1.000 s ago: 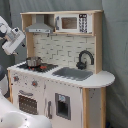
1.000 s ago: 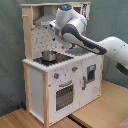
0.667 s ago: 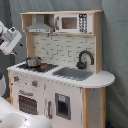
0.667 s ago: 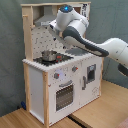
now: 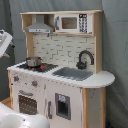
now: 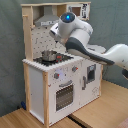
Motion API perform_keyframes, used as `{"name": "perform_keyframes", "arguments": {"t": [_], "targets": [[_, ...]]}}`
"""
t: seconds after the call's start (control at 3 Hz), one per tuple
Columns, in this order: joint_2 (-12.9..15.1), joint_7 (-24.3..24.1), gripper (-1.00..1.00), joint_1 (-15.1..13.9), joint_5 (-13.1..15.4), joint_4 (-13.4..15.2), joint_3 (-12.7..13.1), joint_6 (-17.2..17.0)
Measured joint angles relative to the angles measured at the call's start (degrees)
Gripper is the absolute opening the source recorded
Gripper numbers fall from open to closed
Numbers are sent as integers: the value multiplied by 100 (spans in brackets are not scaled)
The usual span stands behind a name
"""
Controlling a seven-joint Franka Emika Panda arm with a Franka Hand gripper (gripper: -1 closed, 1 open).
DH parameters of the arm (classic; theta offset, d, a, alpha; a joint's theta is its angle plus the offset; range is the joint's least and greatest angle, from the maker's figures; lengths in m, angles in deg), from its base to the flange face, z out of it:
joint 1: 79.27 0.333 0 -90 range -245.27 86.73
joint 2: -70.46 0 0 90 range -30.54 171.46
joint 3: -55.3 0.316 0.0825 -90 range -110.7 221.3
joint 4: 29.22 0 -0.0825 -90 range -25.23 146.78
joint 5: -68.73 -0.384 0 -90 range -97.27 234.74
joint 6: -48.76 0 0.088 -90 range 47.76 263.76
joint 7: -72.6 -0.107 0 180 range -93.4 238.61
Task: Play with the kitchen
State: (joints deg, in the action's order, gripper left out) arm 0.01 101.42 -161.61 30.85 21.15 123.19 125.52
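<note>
Both exterior views: the kitchen [image 5: 60,75] on wood floor [image 6: 95,112] against grey curtain [image 5: 115,45]; pincer state indiscernible.

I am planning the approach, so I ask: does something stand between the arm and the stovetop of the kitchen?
Nothing visible does. The arm hangs near the stovetop end of the kitchen, with only air between them. A metal pot sits on the stovetop itself. The jaws cannot be made out.
</note>
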Motion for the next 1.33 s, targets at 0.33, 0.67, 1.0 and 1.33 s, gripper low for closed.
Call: {"name": "perform_keyframes", "arguments": {"t": [0.33, 0.67, 1.0, 1.33], "targets": [[-297, 140, 100, 293, 378, 30, 1, -73], [-577, 315, 100, 563, 760, 51, 0, -199], [-849, 556, 100, 915, 1140, 274, 0, -230], [-1139, 768, 100, 1278, 1333, 626, 1, -175]]}}
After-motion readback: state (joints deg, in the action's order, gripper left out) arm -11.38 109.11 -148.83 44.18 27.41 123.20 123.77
